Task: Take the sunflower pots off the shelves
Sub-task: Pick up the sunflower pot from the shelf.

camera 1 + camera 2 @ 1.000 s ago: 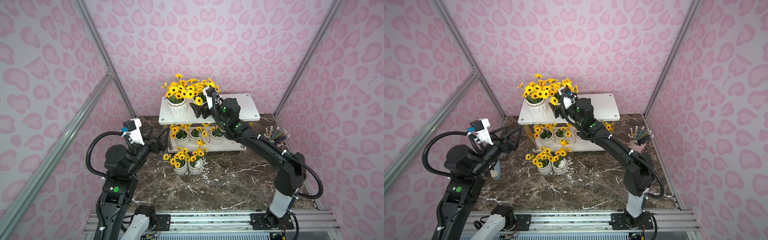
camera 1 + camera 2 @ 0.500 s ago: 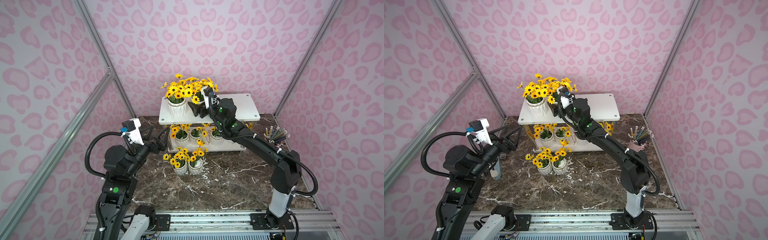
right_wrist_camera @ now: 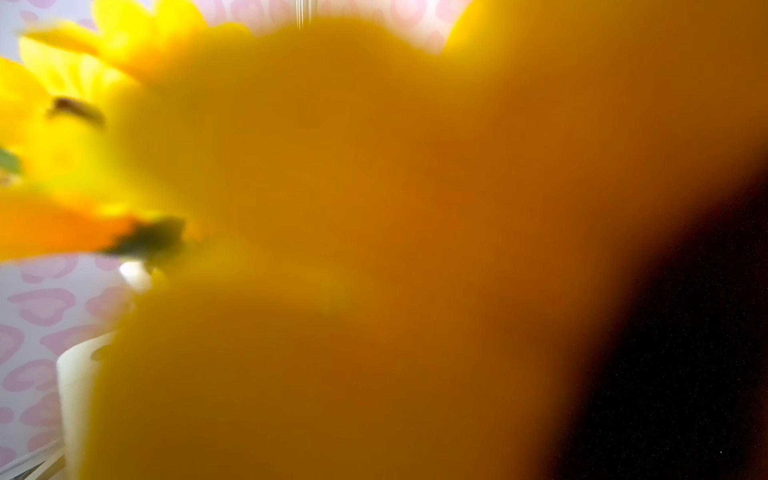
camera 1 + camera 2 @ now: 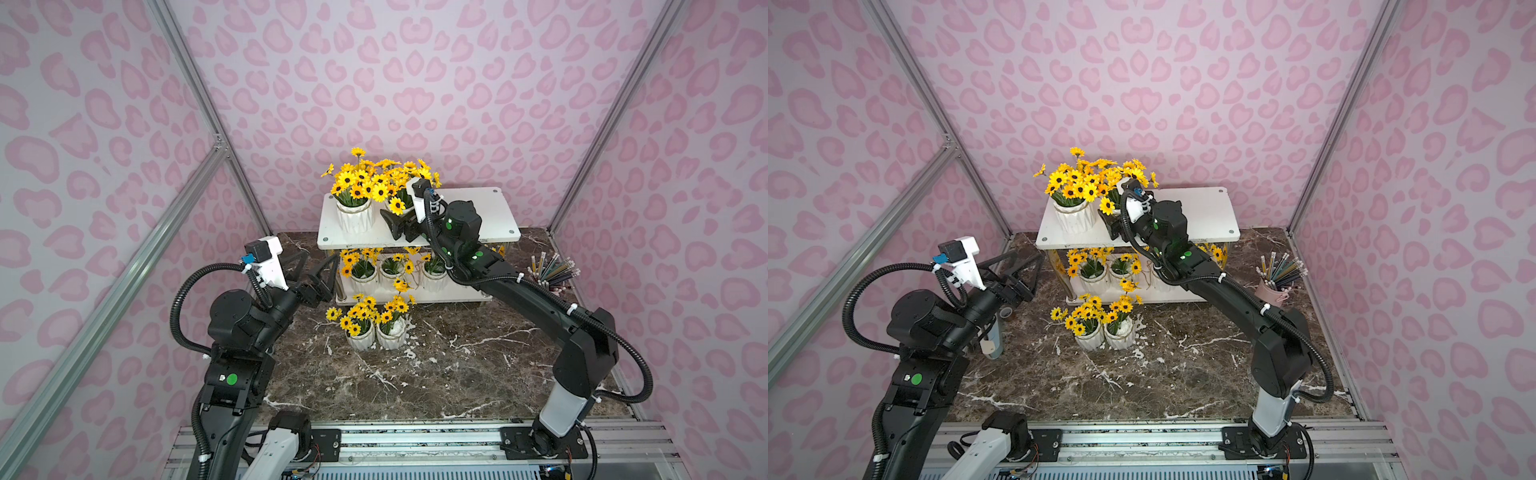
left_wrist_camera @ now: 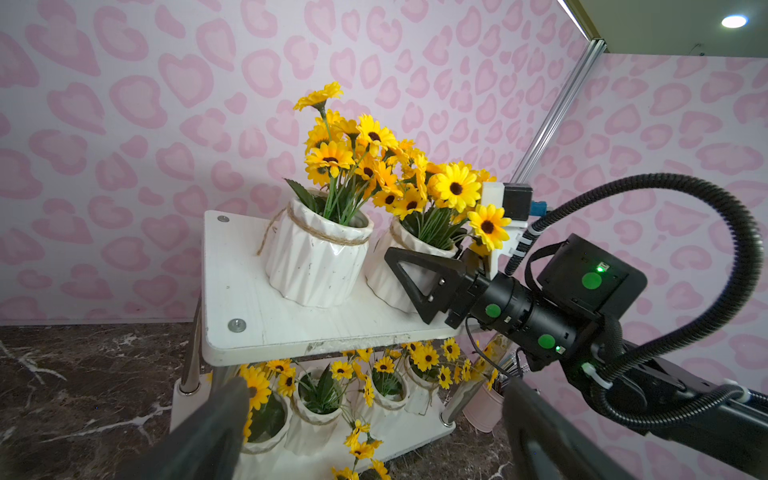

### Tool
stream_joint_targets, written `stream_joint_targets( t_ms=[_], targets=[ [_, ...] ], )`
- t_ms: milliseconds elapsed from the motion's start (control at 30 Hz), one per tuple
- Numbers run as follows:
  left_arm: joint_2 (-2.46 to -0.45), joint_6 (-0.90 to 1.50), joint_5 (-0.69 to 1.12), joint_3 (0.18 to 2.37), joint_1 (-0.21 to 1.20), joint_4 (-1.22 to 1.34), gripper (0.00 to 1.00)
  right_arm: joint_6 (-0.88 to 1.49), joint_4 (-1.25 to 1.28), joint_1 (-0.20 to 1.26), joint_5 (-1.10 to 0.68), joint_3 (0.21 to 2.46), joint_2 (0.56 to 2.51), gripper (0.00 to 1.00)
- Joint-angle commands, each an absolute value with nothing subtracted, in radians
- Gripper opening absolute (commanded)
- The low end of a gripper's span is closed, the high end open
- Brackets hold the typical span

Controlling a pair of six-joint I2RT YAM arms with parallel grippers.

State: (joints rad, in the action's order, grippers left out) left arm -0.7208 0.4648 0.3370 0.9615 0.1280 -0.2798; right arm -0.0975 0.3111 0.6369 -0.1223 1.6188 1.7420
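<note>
1. The coming move turns on one pot (image 5: 378, 282). It stands upright on the top tier of the shelves (image 4: 490, 216), the one nearer the bare half of that tier.
2. The right hand (image 4: 394, 220) reaches in level along the tier from that bare half. Its jaws stand wide apart at this pot. The near finger (image 5: 415, 282) lies across the front of this pot. The far finger is hidden behind it, so whether the jaws press on the pot cannot be told.
3. The pot's long axis is vertical and the hand's reach is horizontal, so the jaws close across the ribbed wall below the rim.
4. The fingertips point at the neighbour pot (image 5: 316, 266), which is just beside the first. Their sunflowers mingle, so a lift probably needs to go up and back, away from that neighbour.
5. The right wrist view is filled with blurred yellow petals and helps little.
6. The left hand (image 4: 318, 266) is open and empty. It is about as high as the right hand, off the shelves' left end and well apart from the top tier, so the right arm is plainly the nearer.
7. Four pots (image 4: 390, 272) show on the lower tier, and two pots (image 4: 359, 336) stand on the worktop (image 4: 457, 365).
</note>
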Motion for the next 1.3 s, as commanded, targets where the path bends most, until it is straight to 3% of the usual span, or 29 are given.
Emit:
stream_joint_targets(
  t_ms=[0, 900, 1267],
  targets=[
    [-0.726, 0.468, 0.355, 0.968, 0.125, -0.257, 0.97, -0.105, 0.487, 0.641, -0.109, 1.575, 1.68, 0.0],
    [-0.738, 0.495, 0.507, 0.917, 0.127, -0.151, 0.97, -0.201, 0.594, 0.78, 0.121, 1.056, 1.202, 0.0],
    [-0.731, 0.504, 0.525, 0.92, 0.127, -0.154, 0.97, -0.19, 0.622, 0.809, 0.134, 0.915, 1.104, 0.0]
  ],
)
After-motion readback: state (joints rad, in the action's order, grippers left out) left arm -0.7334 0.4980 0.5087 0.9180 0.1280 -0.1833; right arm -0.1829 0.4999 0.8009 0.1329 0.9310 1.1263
